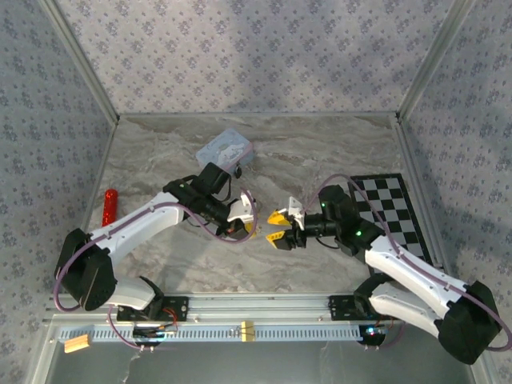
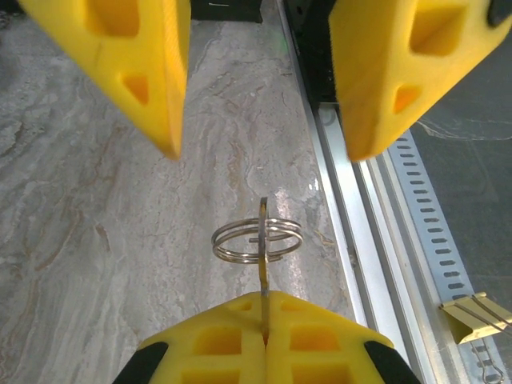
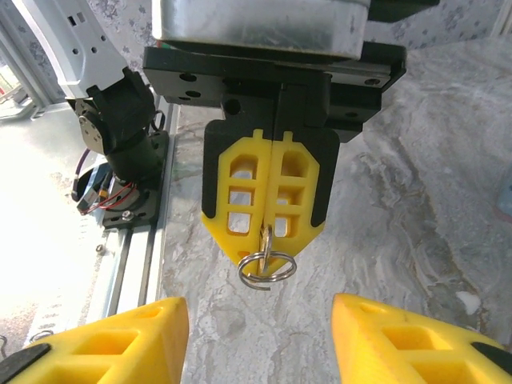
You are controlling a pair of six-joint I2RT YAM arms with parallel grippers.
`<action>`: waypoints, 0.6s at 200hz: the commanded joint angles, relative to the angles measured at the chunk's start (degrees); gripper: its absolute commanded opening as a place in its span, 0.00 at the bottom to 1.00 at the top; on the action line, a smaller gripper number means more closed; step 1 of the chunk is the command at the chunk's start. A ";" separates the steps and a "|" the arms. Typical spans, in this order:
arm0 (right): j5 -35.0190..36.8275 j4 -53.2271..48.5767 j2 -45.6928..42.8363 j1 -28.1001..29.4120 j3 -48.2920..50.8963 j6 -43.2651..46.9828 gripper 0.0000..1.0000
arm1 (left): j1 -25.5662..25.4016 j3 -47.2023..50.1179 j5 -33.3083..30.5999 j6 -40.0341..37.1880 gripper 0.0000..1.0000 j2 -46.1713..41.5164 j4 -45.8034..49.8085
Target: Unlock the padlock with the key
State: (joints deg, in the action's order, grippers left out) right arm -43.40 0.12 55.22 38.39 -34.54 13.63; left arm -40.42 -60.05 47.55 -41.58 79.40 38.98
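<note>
Left wrist view shows the left gripper (image 2: 264, 302) at the bottom centre, clamped on a key (image 2: 262, 232) that stands on edge, its ring (image 2: 238, 242) looped over the marble table (image 2: 96, 224). Facing it at the top, the right gripper (image 2: 266, 150) has its fingers half open. From above, both sit close together at mid-frame, below the tin (image 1: 226, 150).
</note>
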 commanded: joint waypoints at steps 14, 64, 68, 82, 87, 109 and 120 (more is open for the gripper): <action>-2.01 -0.25 2.15 0.46 -3.52 1.14 0.49 | -0.78 -0.14 1.63 -1.85 0.00 -0.16 1.70; -3.39 -1.74 5.91 1.99 -5.92 1.58 0.45 | -1.19 -0.44 0.44 -1.65 0.00 0.88 1.84; -3.44 -1.81 6.17 2.01 -6.00 1.58 0.44 | -1.23 -0.50 0.44 -1.58 0.00 0.88 1.82; -3.54 -2.30 6.95 2.22 -6.56 1.58 0.41 | -1.24 -0.46 0.45 -1.51 0.00 0.84 1.71; -3.62 -2.39 7.14 2.27 -6.67 1.58 0.40 | -1.23 -0.46 0.44 -1.54 0.00 0.80 1.80; -3.72 -2.75 7.69 2.39 -6.98 1.58 0.37 | -1.32 -0.55 0.48 -1.46 0.01 0.99 1.81; -3.79 -3.33 8.01 2.41 -7.25 1.73 0.36 | -1.32 -0.57 0.35 -1.44 0.01 1.10 1.88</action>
State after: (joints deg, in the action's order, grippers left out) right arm -45.71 -1.63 62.70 40.45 -39.55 14.66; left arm -41.36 -60.05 46.92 -41.56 80.03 39.24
